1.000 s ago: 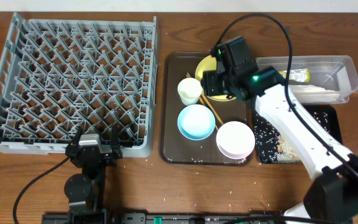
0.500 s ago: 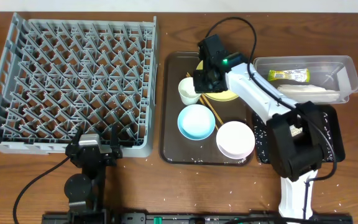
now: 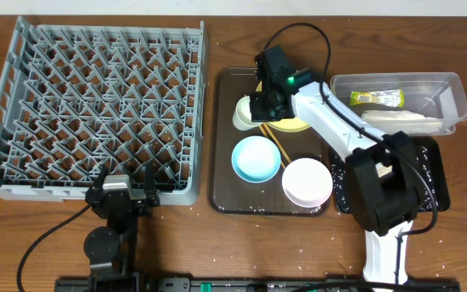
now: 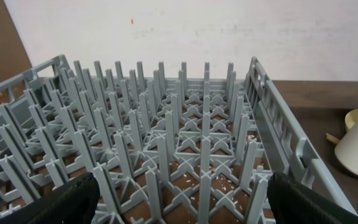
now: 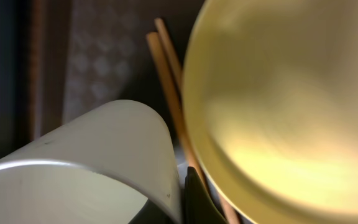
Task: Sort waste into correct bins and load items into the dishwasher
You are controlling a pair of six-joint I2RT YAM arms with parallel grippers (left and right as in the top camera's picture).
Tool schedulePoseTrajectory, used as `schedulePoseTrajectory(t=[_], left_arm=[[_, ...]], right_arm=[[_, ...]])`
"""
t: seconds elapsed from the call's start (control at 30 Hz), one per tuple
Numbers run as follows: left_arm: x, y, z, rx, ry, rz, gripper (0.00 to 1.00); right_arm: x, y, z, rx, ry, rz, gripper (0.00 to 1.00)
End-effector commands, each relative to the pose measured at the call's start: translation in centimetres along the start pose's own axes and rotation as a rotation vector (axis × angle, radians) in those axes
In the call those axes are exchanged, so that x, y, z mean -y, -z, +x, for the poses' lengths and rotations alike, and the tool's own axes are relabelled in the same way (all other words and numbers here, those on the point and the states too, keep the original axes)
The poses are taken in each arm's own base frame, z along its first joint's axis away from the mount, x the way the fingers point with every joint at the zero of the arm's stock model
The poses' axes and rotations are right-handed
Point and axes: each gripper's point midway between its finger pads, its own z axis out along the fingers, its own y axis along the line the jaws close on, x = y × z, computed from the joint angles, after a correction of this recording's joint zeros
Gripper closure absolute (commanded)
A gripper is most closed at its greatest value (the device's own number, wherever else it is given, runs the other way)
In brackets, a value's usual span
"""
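Dish rack [image 3: 92, 105]: grey, with a lattice of upright pegs. It fills the left half of the table and holds no dishes. The left wrist view shows a few pale grains on its floor.
Brown serving tray [image 3: 224, 174]: lies just right of the rack and carries the plate, both bowls, the cup and the chopsticks.
Clear tub [image 3: 457, 97]: stands at the far right, behind the black tray, with the wrapper and the napkin inside it.
Black tray [image 3: 438, 170]: lies right of the serving tray, partly hidden by the right arm's base.
Yellow plate [image 3: 292, 124]: sits at the back of the serving tray, partly under the right arm's wrist.
White bowl [image 3: 306, 181]: upright at the tray's front right corner.
Blue bowl [image 3: 256, 158]: upright, just left of the white bowl and in front of the cup.
Right gripper [image 3: 254, 111]: reaches down between cup and plate. Its jaws are closed tight on the cup's wall on the side facing the plate.
Left gripper [image 3: 126, 175]: hangs at the rack's near edge with its fingers spread wide and nothing between them.
White cup [image 3: 242, 113]: stands at the tray's back left, beside the plate, pinched at its rim. Whether its base touches the tray cannot be told.
Napkin [image 3: 408, 120]: long and crumpled, lying along the tub's near side.
Chopsticks [image 3: 276, 144]: lie together at a slant between the blue bowl and the plate, their far ends lying clear of the plate's edge.
Wrapper [image 3: 377, 99]: green and yellow, lying behind the napkin.
Rice [image 3: 341, 174]: loose pale grains strewn over the black tray.
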Motion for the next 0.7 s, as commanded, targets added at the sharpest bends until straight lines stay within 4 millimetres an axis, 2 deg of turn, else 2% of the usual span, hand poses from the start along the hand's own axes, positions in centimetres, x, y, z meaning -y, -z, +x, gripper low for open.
schedulePoseTrajectory(t=[0.0,0.2,0.37,0.4,0.53,0.67], left_arm=[[0.0,-0.2,0.6,0.000,0.058,0.004,0.13],[0.7,0.1,-0.8,0.021,0.147,0.043,0.13],[1.4,0.2,-2.8,0.015,0.200,0.085,0.13],[1.7,0.1,-3.8,0.001,0.221,0.106,0.13],[2.8,-0.7,-5.8,-0.065,0.268,0.169,0.13],[4.2,-2.5,-6.9,-0.185,0.315,0.242,0.13]], right_arm=[[-1.3,5.2,-3.0,0.099,-0.007,-0.105,0.99],[0.5,10.6,-4.4,0.161,-0.043,-0.166,0.99],[0.9,13.2,-4.5,0.178,-0.036,-0.209,0.99],[0.5,13.8,-4.4,0.182,-0.024,-0.231,0.99],[-0.3,14.6,-4.3,0.186,-0.011,-0.274,0.99],[-0.9,14.7,-4.3,0.180,-0.004,-0.311,0.99]])
